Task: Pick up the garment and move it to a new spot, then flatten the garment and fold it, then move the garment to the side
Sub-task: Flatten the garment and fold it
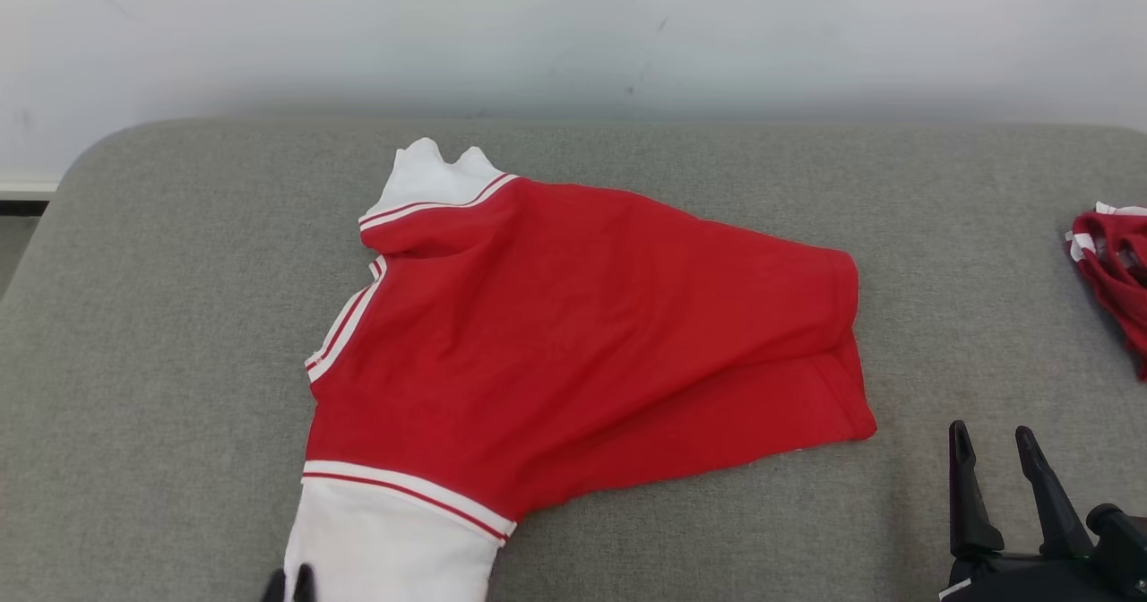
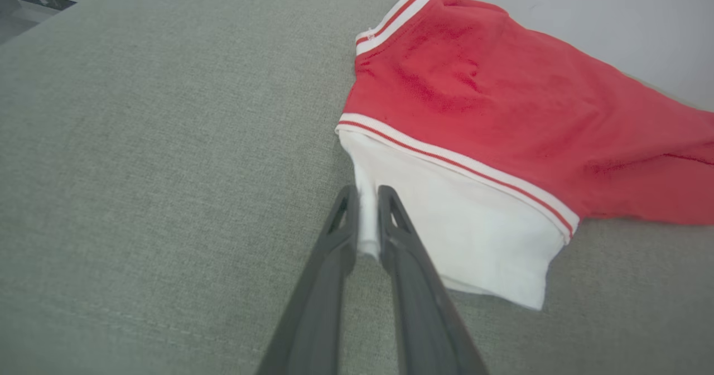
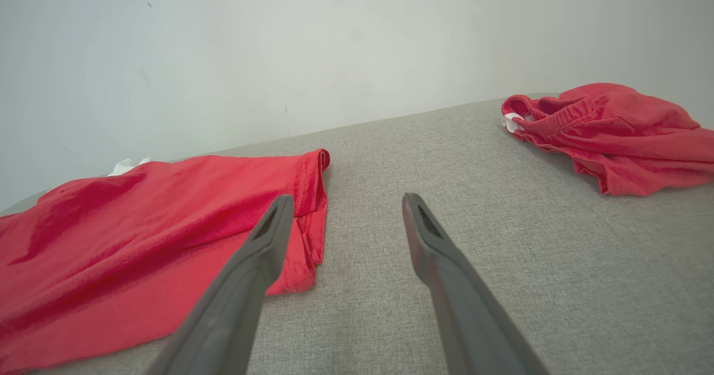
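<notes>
The garment (image 1: 573, 333) is a red shirt with white sleeves and red-and-white trim, spread across the middle of the grey cushion. Its near white sleeve (image 2: 463, 235) reaches the head view's bottom edge. My left gripper (image 2: 365, 193) is shut on the edge of that white sleeve; cloth shows pinched between the two dark fingers. In the head view its tips (image 1: 288, 584) peek up at the sleeve's lower left corner. My right gripper (image 1: 993, 445) stands open at the lower right, just right of the shirt's red hem (image 3: 304, 235), holding nothing.
A second crumpled red garment (image 1: 1111, 266) lies at the cushion's right edge, also seen as the red heap (image 3: 613, 132) in the right wrist view. The grey cushion (image 1: 179, 315) ends at a pale wall behind. Bare fabric lies left of the shirt.
</notes>
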### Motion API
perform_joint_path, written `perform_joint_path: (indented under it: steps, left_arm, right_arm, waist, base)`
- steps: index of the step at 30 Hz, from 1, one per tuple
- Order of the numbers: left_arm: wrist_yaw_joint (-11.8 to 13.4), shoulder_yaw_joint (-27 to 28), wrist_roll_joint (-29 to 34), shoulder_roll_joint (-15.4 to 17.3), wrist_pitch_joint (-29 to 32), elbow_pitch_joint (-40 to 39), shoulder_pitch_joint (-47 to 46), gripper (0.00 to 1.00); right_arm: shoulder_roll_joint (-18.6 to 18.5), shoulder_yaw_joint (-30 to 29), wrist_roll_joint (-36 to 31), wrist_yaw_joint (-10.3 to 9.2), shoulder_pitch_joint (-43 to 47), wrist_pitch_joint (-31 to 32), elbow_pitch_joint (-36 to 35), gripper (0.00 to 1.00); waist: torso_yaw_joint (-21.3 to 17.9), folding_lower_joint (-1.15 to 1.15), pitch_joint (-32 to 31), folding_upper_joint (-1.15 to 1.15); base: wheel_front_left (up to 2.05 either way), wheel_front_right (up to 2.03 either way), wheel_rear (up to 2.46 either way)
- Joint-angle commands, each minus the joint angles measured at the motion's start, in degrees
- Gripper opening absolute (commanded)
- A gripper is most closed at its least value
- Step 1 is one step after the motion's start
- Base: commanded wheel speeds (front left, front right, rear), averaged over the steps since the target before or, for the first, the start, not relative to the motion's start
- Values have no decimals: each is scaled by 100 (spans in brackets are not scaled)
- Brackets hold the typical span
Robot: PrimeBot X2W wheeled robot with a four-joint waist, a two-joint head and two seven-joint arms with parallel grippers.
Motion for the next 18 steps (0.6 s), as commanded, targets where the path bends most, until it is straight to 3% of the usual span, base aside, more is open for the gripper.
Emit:
perform_joint_path:
  steps: [1, 11, 18]
  left_arm:
    - [11, -14, 115, 18, -152, -29, -97, 100]
    - [-133, -91, 592, 145, -1062, -103, -731, 100]
    - [-395, 114, 720, 24, -1233, -14, -1110, 100]
  right_arm:
    - [-32, 17, -35, -16, -21, -27, 10, 100]
    - [-49, 24, -45, -16, 50, -27, -14, 100]
    - [-32, 82, -38, -16, 69, -27, -21, 100]
  waist:
    - [-34, 0, -39, 0]
    - [-199, 0, -163, 0]
    - [-336, 0, -207, 0]
  base:
    - [0, 0, 0]
    - [0, 0, 0]
    - [0, 0, 0]
